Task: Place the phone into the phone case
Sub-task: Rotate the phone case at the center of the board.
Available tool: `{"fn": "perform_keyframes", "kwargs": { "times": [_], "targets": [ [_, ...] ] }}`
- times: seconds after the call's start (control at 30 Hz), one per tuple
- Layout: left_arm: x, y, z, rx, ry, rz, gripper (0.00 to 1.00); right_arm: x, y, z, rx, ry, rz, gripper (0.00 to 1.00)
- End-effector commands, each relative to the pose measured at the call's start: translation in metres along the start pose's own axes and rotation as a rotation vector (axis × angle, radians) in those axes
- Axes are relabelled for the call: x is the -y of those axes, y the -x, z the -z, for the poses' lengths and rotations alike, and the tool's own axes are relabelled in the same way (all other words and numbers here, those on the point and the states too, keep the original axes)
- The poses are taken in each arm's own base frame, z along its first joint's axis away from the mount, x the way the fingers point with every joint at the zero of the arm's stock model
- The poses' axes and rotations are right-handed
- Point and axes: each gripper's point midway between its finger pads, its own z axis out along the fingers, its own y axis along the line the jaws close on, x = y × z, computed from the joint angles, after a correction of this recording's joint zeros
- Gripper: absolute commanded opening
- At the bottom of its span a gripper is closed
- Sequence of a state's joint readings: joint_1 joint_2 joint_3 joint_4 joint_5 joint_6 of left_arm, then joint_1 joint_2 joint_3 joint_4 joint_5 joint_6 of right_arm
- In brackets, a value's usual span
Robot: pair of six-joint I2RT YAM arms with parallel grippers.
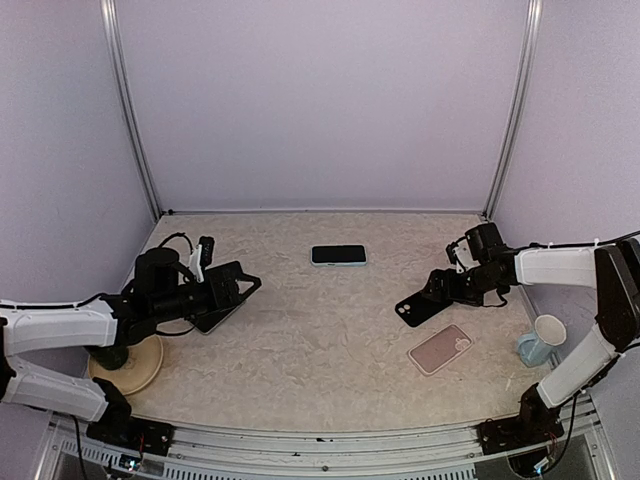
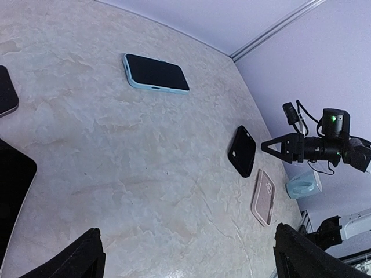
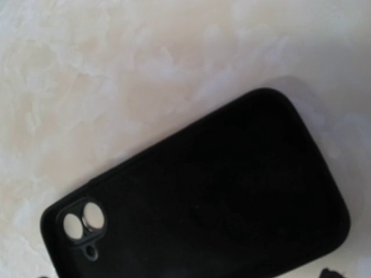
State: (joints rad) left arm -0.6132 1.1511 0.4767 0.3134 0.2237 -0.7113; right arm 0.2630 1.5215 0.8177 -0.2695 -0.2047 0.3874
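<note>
Black jaws on both arms are spread wide, nothing pinched. Right gripper (image 1: 432,288) hovers low over the black case (image 3: 203,197) at 3 o'clock on the table (image 1: 320,340). Its wrist view shows the case lying flat, with something pale showing in the camera cutout, so it looks empty. My read: that arm is placed to steady or lift the case. Left gripper (image 1: 245,280) sits at 9 o'clock well above a dark handset (image 1: 212,320), partly hidden by the jaws. That's likely the phone to pick, which would explain the wide stance. Further out, blue-rimmed phone (image 1: 338,255) lies at 12 o'clock, screen up, well apart from both arms. It seems already cased, so probably not the target, can't be sure. Pink case (image 1: 440,349) at 5 o'clock, near the black one, not touching. Cup (image 1: 540,340) at 4 o'clock by the edge, wooden disc (image 1: 130,365) at 8 under the left arm. Nothing inserted yet, so the task looks to be at its start.
</note>
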Motion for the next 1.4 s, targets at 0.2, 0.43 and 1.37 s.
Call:
{"fn": "perform_keyframes", "kwargs": {
  "times": [0.2, 0.43, 1.37],
  "targets": [
    [-0.019, 0.013, 0.008, 0.048, 0.059, 0.035, 0.99, 0.01, -0.011, -0.008, -0.023, -0.016, -0.035, 1.0],
    [-0.018, 0.015, 0.007, 0.047, 0.047, 0.041, 0.99, 0.011, -0.011, -0.015, -0.033, -0.014, -0.039, 1.0],
    [-0.022, 0.001, 0.005, 0.023, 0.018, 0.077, 0.99, -0.027, 0.019, -0.076, -0.129, 0.0, 0.1, 1.0]
  ]
}}
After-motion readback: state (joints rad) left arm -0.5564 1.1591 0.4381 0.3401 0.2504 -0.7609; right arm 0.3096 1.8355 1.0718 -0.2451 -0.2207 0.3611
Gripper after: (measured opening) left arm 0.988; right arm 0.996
